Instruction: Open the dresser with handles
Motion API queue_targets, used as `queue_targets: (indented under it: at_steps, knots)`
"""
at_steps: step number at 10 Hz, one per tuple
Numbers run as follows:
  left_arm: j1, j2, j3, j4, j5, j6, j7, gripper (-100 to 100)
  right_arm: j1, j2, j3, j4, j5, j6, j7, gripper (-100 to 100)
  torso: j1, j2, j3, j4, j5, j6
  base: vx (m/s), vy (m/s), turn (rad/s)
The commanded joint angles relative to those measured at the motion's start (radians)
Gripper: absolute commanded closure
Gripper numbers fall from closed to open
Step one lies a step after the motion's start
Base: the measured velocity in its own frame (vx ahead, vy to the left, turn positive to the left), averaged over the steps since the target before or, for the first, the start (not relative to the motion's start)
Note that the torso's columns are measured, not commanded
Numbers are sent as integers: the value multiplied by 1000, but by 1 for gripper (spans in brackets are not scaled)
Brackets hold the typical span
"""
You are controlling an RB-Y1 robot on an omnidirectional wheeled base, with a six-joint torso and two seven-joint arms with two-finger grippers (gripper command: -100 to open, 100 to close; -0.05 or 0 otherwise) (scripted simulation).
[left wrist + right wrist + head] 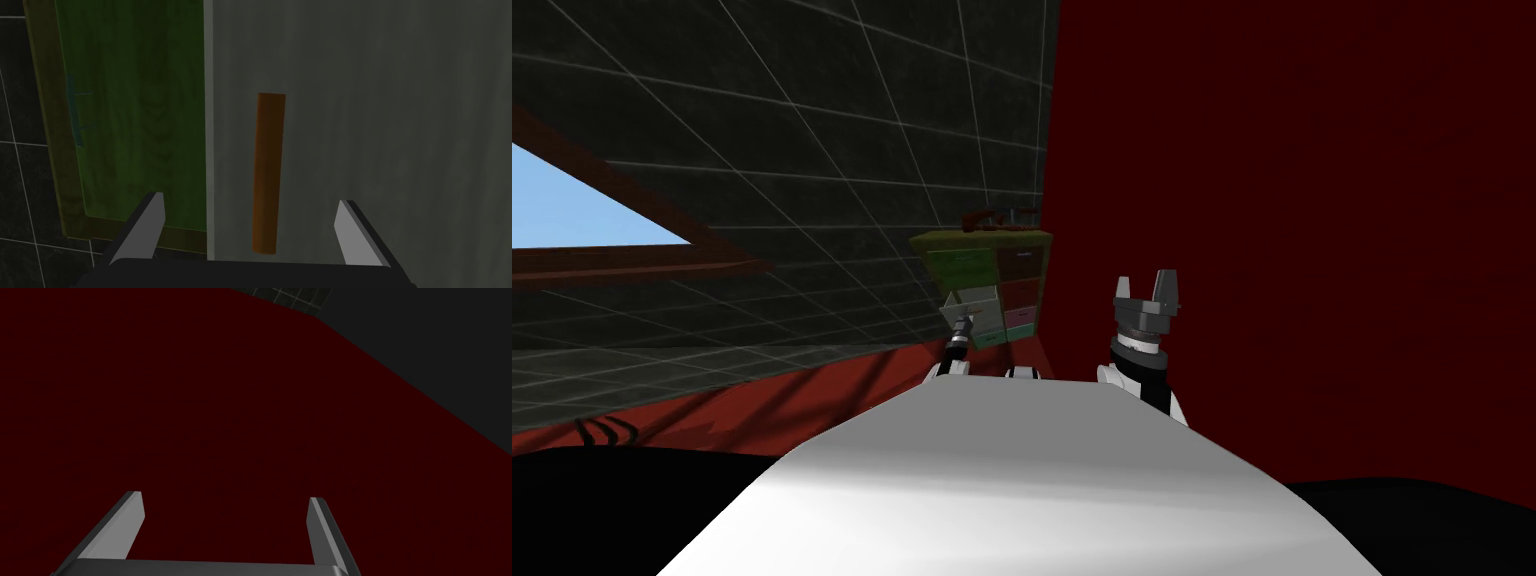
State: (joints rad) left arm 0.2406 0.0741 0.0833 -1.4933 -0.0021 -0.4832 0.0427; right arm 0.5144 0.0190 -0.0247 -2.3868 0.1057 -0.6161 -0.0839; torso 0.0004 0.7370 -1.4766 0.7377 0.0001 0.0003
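Note:
A small dresser [1024, 262] with drawer fronts of different colours stands in the corner ahead. Its pale grey drawer [980, 303] juts out from the frame. My left gripper [961, 328] is right at that drawer. In the left wrist view the grey drawer front [380, 125] carries an orange-brown bar handle [267, 172]. The handle lies between the fingers of my open left gripper [250, 230], untouched by either. Beside it is a green drawer front [135, 115] with a teal handle [75, 110]. My right gripper [1146, 287] is raised and open, holding nothing.
A dark red wall [1292, 200] runs close along the dresser's right side. A dark tiled wall [812, 150] with a window [582, 215] lies behind and to the left. A dark red object [987, 218] sits on the dresser's top. The floor [762, 400] is red.

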Motion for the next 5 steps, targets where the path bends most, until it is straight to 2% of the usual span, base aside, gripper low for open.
queue_targets:
  at_steps: [1, 2, 3, 4, 5]
  knots:
    - [-78, 18, -10, 47, -18, 21, 29, -100, 0, 0, 0, 0, 0, 0, 0, 0, -1, 2, 2, 1, 0, -1, -37, -30, 107]
    - [-112, 34, -20, 80, -33, 40, 53, -100, 0, 0, 0, 0, 0, 0, 0, 0, -1, 3, 2, 1, 0, 0, -53, -34, 202]
    - [-136, 34, -20, 80, -33, 40, 53, -100, 0, 0, 0, 0, 0, 0, 0, 0, -1, 3, 2, 1, 0, -1, -50, -30, 111]
    - [-162, 49, -30, 113, -49, 59, 78, -100, 0, 0, 0, 0, 0, 0, 0, 0, -1, 2, 1, 1, 0, 0, -53, -34, 180]
    - [-188, 49, -30, 113, -49, 59, 78, -100, 0, 0, 0, 0, 0, 0, 0, 0, -1, 1, 1, 0, 0, -1, -42, -34, 123]
